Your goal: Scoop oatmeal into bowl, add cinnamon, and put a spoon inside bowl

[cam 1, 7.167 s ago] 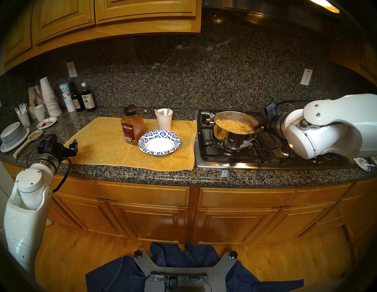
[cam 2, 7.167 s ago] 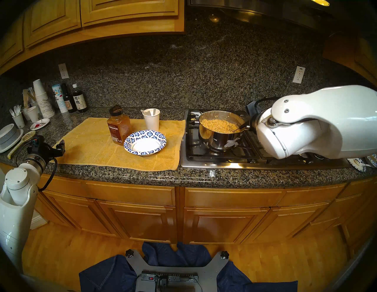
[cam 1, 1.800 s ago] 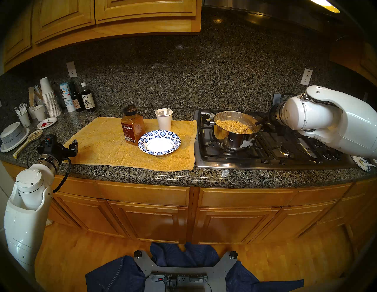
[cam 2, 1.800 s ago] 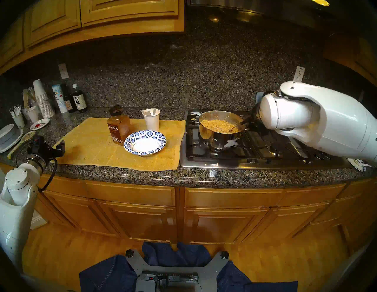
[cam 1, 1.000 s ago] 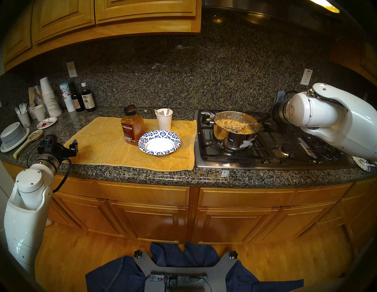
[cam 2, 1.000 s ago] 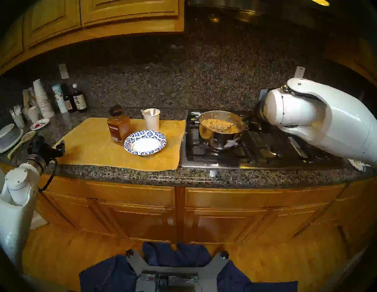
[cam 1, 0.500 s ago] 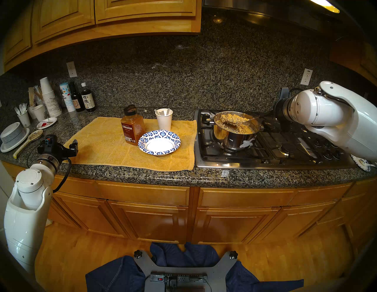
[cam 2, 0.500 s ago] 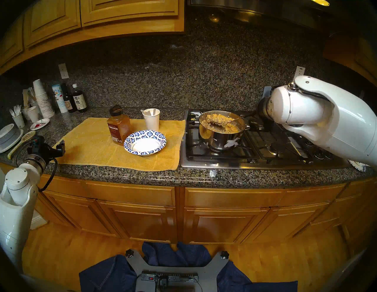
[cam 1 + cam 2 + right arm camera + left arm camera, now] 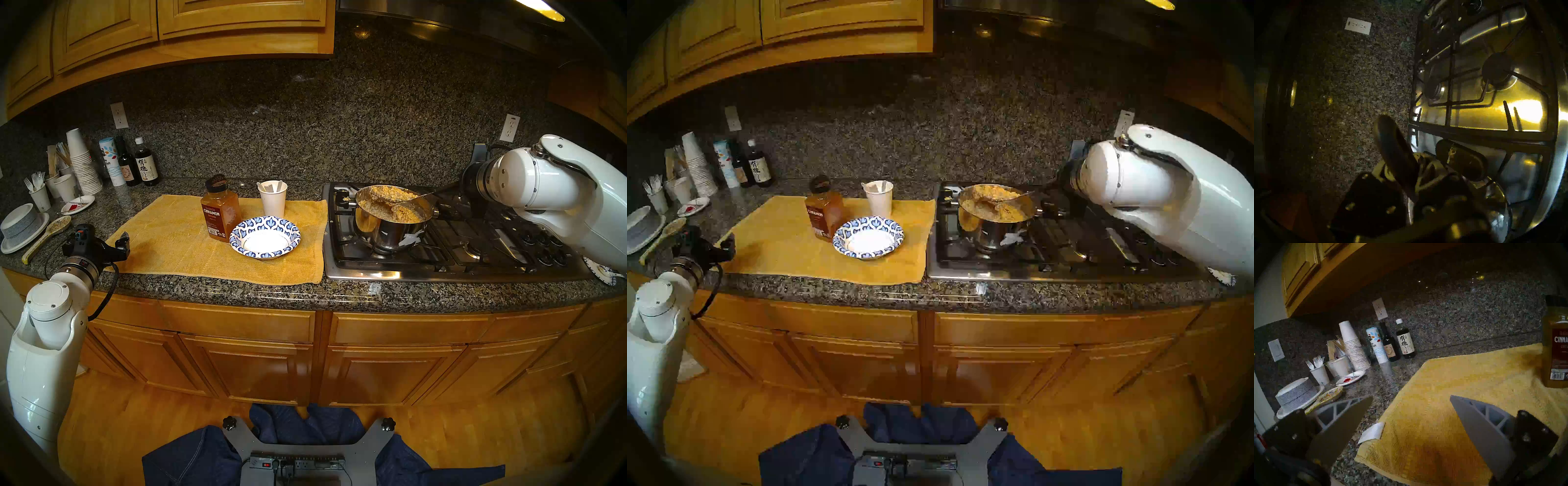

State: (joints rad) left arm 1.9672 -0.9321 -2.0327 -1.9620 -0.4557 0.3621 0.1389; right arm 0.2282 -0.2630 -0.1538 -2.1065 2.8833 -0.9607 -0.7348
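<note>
Oatmeal (image 9: pixel 409 214) fills the steel pot (image 9: pixel 386 234) on the stove. My right gripper (image 9: pixel 455 186) is shut on the black handle of a metal serving spoon (image 9: pixel 390 193), which hangs heaped with oatmeal just above the pot's rim. The blue-and-white bowl (image 9: pixel 271 222) sits empty on the yellow towel (image 9: pixel 169 237), left of the pot. The cinnamon jar (image 9: pixel 219 212) stands behind the bowl on its left. A white plastic spoon (image 9: pixel 263 186) stands in a paper cup (image 9: pixel 273 203). My left gripper (image 9: pixel 1411 397) hovers open over the towel's left corner, holding nothing.
Stacked cups (image 9: pixel 83 166), bottles (image 9: pixel 146 166), a cup of forks (image 9: pixel 39 195), grey-white bowls (image 9: pixel 20 224) and a ceramic spoon (image 9: pixel 51 230) crowd the counter's far left. The stove grates (image 9: pixel 475 244) lie under my right arm. A patterned plate (image 9: pixel 602 271) sits at the right edge.
My right gripper has raised the serving spoon out of the oatmeal with a heaped load and drawn back to the right. The left arm has not moved.
</note>
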